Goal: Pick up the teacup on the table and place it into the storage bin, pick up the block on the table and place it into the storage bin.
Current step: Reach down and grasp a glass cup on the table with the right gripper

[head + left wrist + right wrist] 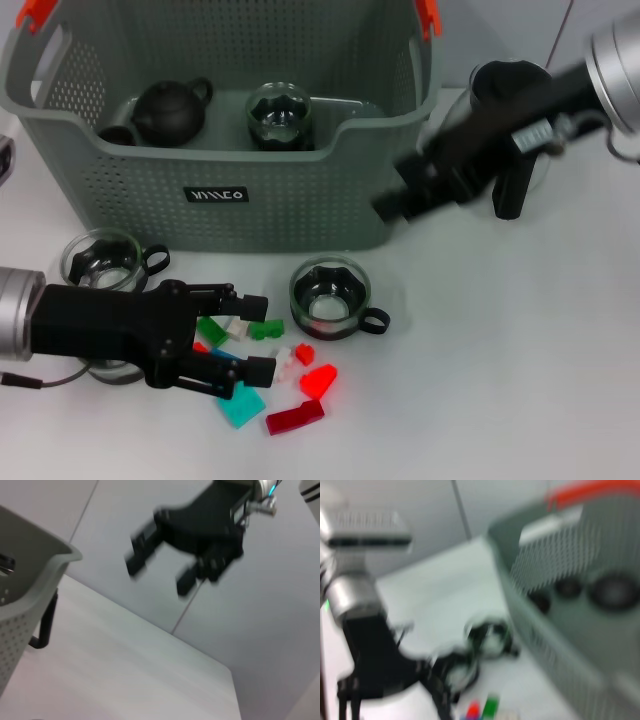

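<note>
The grey-green storage bin [280, 190] stands at the back and holds a black teapot [170, 110] and a glass teacup [280, 115]. On the table in front of it sits another glass teacup [330, 297] with a black handle. A third teacup [105, 260] stands at the left. Loose blocks lie in front, among them a green block [265, 328], a red block [318, 380] and a teal block [241, 406]. My left gripper [252, 338] is open well above the blocks, its fingers on either side of the green ones. My right gripper [395, 205] hangs blurred by the bin's right front corner. In the left wrist view the right gripper [157, 577] is open and holds nothing.
A glass teapot with a black handle [512, 150] stands right of the bin, behind my right arm. One more glass cup [110, 372] sits partly under my left arm. The right wrist view shows the bin [560, 605], a teacup [487, 635] and my left arm [370, 650].
</note>
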`<state>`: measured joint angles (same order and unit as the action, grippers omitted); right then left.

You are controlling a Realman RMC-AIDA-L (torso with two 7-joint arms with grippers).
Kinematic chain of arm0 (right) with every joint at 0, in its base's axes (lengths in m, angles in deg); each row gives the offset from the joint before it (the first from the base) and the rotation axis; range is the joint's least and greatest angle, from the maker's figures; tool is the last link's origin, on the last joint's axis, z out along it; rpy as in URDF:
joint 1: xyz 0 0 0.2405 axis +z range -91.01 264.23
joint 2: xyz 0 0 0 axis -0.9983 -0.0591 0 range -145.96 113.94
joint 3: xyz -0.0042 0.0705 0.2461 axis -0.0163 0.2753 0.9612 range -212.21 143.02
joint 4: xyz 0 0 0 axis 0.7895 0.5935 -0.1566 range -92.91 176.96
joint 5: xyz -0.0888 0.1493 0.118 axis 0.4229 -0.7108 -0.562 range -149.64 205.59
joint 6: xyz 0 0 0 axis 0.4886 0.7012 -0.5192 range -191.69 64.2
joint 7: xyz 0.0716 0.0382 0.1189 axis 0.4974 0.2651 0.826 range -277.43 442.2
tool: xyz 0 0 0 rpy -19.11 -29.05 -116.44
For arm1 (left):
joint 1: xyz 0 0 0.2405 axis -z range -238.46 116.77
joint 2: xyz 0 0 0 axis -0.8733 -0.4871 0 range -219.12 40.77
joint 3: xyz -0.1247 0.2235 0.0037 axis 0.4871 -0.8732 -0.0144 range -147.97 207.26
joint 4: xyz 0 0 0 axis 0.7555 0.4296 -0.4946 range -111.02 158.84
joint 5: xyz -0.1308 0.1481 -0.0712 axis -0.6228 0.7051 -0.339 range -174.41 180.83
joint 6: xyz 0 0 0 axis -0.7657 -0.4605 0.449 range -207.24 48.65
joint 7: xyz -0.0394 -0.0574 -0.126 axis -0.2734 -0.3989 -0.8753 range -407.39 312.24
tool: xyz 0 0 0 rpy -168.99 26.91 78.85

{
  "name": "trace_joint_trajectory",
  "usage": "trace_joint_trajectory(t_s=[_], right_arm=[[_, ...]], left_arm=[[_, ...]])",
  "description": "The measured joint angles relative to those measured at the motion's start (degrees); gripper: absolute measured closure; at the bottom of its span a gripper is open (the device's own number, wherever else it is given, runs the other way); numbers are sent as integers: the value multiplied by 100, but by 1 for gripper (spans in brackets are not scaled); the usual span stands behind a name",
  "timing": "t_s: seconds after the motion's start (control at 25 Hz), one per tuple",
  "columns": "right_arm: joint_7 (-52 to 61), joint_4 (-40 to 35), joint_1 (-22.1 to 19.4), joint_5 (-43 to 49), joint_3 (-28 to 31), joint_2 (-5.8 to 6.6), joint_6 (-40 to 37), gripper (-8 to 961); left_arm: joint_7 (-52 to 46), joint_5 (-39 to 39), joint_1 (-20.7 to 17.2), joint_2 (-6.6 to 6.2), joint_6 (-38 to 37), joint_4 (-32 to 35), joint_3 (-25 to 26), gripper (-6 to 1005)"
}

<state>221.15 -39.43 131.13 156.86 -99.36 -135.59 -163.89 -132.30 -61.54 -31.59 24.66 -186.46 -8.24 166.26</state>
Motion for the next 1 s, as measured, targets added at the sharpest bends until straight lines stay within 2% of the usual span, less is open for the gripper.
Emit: trace_joint_trajectory(t_s=[0.16,0.36,0.52,0.56,0.76,1.0], right_arm=[[506,53,52,710,-108,-27,-443,326],[1061,397,241,1249,-220,-42,-557,325],[1427,893,463,1289,-475,-64,-326,335],[1525,1121,571,1277,-733,-71,-119,335],[1463,1445,735,1279,-1243,-74,359,334],[963,1868,948,974,-1356,-72,599,314]], left_arm=[[107,89,-26,-12,-28,-4,-3,76],[265,173,-61,-14,-51,-4,-24,76],[301,188,-62,-5,-52,-3,-43,76],[330,196,-61,-5,-53,-3,-45,77],[448,250,-61,-12,-29,6,-43,77],[448,280,-69,-11,10,34,-47,77]])
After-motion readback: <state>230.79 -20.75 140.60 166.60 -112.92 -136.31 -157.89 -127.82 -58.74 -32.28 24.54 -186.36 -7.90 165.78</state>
